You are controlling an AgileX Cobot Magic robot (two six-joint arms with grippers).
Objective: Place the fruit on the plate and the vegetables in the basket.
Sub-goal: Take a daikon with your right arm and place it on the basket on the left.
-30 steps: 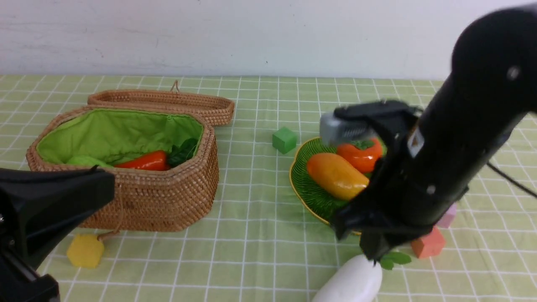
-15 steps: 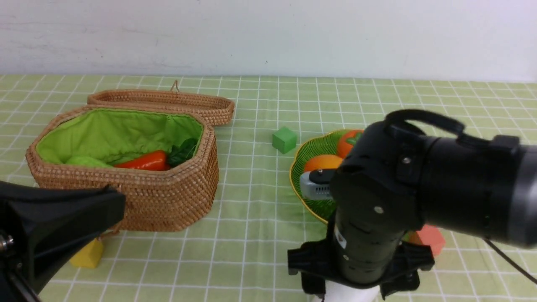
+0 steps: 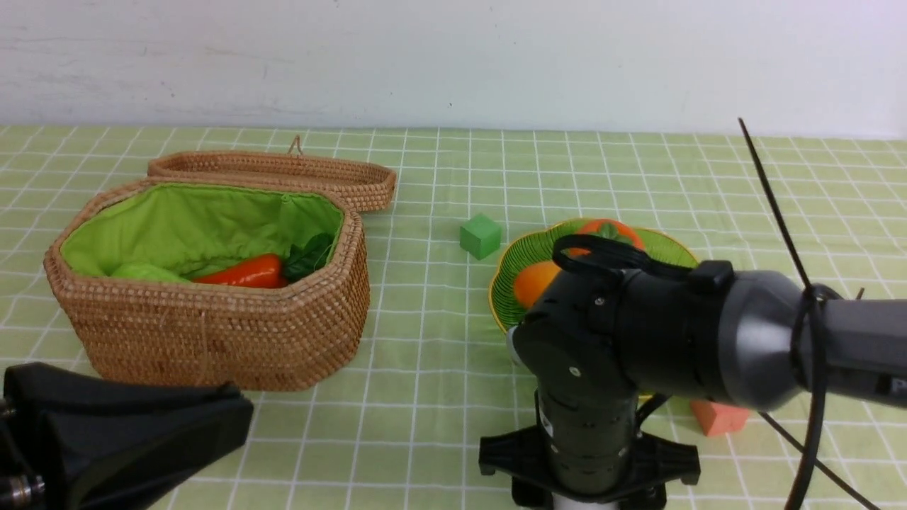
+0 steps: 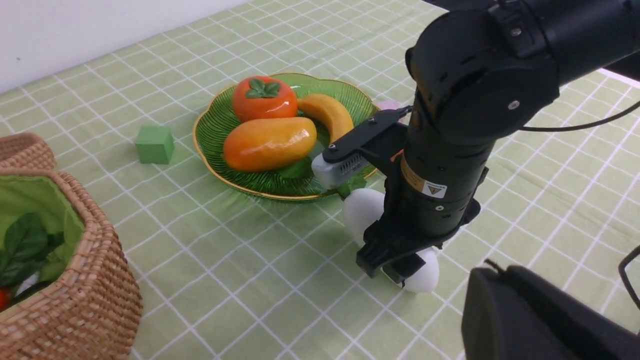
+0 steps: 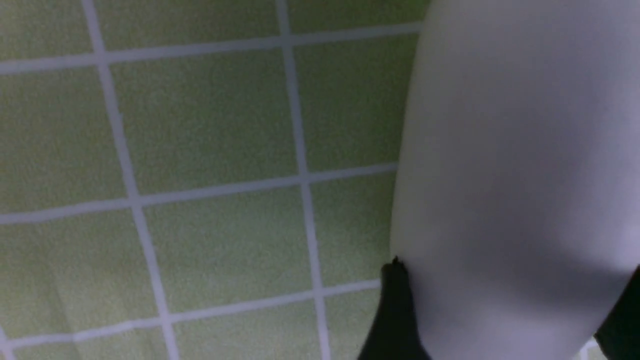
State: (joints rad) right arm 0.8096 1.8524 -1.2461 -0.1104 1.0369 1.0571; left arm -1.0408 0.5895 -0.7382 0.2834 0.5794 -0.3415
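Observation:
The white radish (image 4: 362, 212) lies on the cloth in front of the green plate (image 4: 215, 125) and fills the right part of the right wrist view (image 5: 510, 175). My right gripper (image 4: 395, 270) points straight down over it, jaws open and astride its sides (image 5: 510, 320). The plate holds the persimmon (image 4: 263, 98), the mango (image 4: 270, 143) and the banana (image 4: 327, 114). The basket (image 3: 212, 333) stands open at the left with the red-orange pepper (image 3: 244, 271), the green gourd (image 3: 145, 272) and dark leaves inside. My left gripper (image 3: 234, 414) hovers high at the front left, shut and empty.
The basket's lid (image 3: 283, 173) lies open behind it. A green cube (image 3: 480, 236) sits between basket and plate. An orange block (image 3: 719, 418) lies right of my right arm, and a pink block (image 4: 387, 105) lies beside the plate. A black cable (image 3: 779, 212) arcs over the right side.
My right arm has swung down and toward me, and the gripper has dropped over the radish. My left gripper has sunk lower and now hides the yellow block.

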